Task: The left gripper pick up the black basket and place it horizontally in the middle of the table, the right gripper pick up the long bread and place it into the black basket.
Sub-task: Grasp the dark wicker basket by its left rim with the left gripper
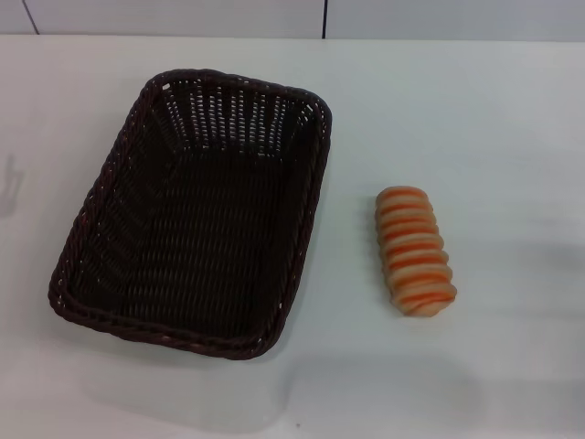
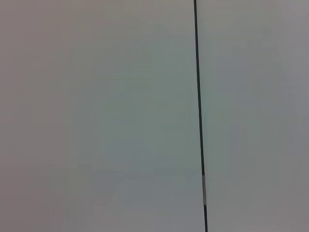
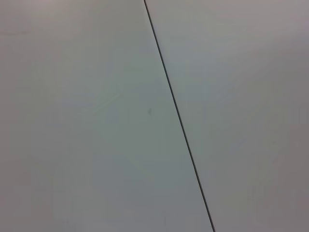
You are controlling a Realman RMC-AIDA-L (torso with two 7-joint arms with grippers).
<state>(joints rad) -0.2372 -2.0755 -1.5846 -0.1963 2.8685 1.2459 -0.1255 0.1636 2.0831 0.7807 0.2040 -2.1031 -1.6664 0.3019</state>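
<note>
Surface (image 1: 512, 119) first: white, wide, only two things on it. Black basket (image 1: 192, 215) sits left of centre, long axis running away from the robot and a bit skewed, so not horizontal yet and not in the middle. Long bread (image 1: 415, 251) lies to its right, apart from it, ridged side up, also lengthwise front-to-back.

Risks, as I read it:
- basket is big w/ sloping woven sides; a one-sided rim pinch could let it tilt or swing while turning.
- swinging it round toward centre could sweep into the bread, since the gap btwn them is modest.
- bread is small and rounded; a grip across the ridges may squash it or roll it.

Arms: neither left claw nor right claw shows in any view. Both wrist cams see only blank pale panels w/ a dark seam, no fingers, so can't tell spread or closed. Likely both parked, nothing started.
</note>
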